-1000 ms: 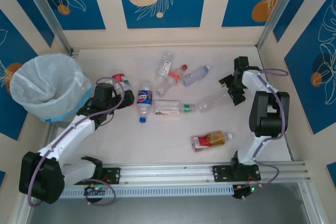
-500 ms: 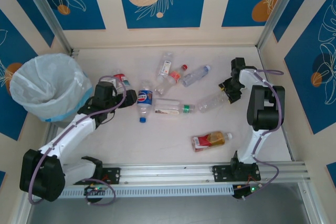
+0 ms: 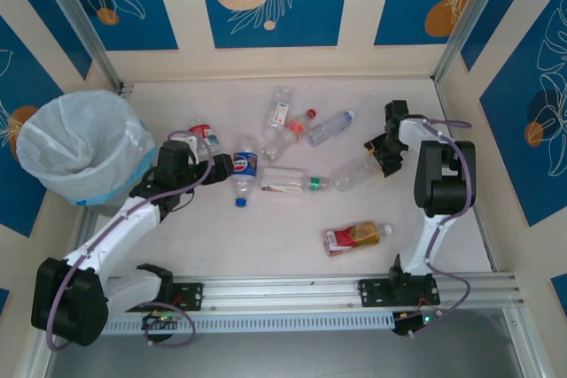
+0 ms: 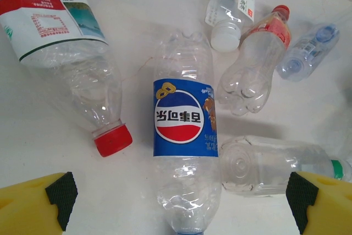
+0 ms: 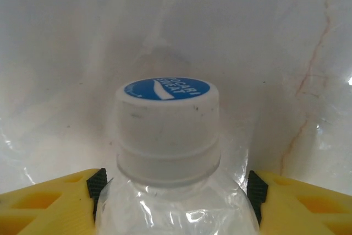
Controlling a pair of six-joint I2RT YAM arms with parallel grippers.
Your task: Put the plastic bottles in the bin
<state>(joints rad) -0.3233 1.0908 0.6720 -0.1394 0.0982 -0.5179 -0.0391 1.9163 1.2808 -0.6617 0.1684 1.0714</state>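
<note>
Several plastic bottles lie across the table's middle. A blue-labelled Pepsi bottle (image 3: 243, 170) (image 4: 184, 136) lies just past my left gripper (image 3: 221, 165) (image 4: 181, 205), which is open, its neck end between the wide-spread fingertips (image 4: 59, 193). Beside it lies a red-labelled, red-capped bottle (image 4: 66, 53) (image 3: 205, 136). My right gripper (image 3: 382, 150) (image 5: 176, 188) is closing on the shoulder of a clear bottle (image 3: 356, 173) with a white, blue-topped cap (image 5: 168, 119). The bin (image 3: 75, 143), lined with a pale bag, stands at the far left.
More bottles lie around: white-capped (image 3: 279, 113), red-capped (image 3: 293, 133), blue-capped (image 3: 330, 127), green-capped (image 3: 290, 181), and one with amber liquid (image 3: 357, 237) nearer the front. Walls close the back and right sides.
My right gripper has slid along to the clear bottle's cap end and is closing on it. The left gripper has barely moved by the Pepsi bottle, still open.
</note>
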